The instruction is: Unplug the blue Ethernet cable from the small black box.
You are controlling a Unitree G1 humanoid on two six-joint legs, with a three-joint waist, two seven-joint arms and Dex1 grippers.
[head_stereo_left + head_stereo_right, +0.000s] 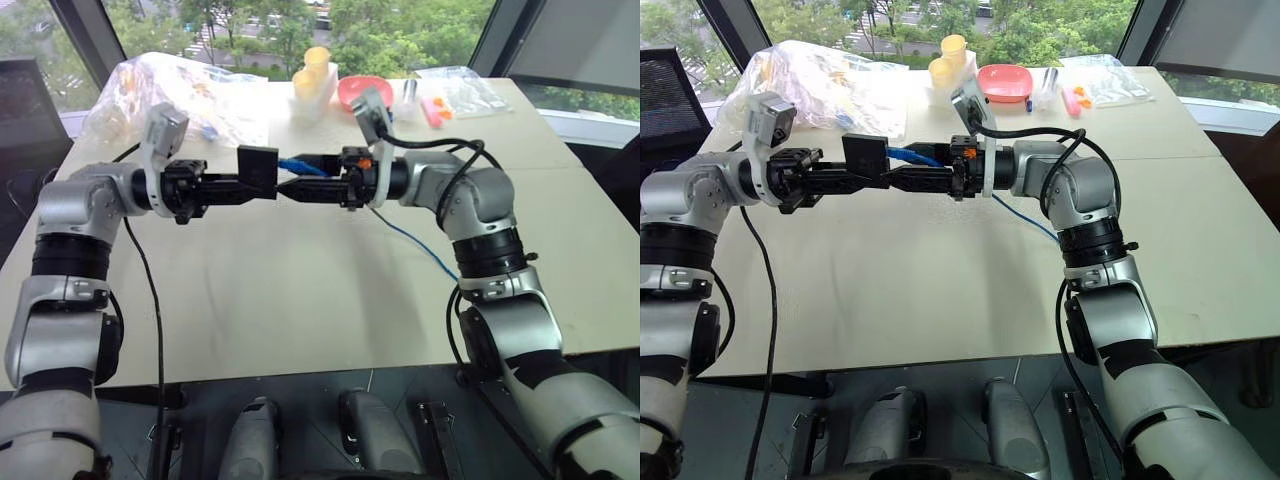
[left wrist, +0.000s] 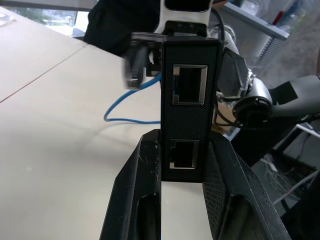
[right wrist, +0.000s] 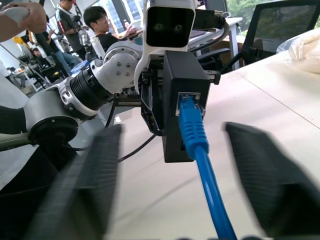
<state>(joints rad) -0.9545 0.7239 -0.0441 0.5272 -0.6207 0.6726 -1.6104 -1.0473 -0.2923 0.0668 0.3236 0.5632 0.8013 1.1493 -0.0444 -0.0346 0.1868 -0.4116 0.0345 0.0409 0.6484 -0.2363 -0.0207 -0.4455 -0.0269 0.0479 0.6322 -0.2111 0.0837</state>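
Head view: I found my left claw (image 1: pixel 262 187) clamping the box (image 1: pixel 258 168) above the desk (image 1: pixel 300 290). Left wrist: two empty ports faced me. Right wrist: cable (image 3: pixel 200 145) remained plugged in; right claw (image 3: pixel 172 175) stood wide around it.

Head cameras look down over the table (image 1: pixel 300 300); wrist cameras face each other closely (sharing the small black box (image 2: pixel 189 100)).

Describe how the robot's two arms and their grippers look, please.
Both arms have silver-grey shells with black joint rings. The left gripper and right gripper each have two long black fingers. A white camera block sits on each wrist, and black cables run along the arms.
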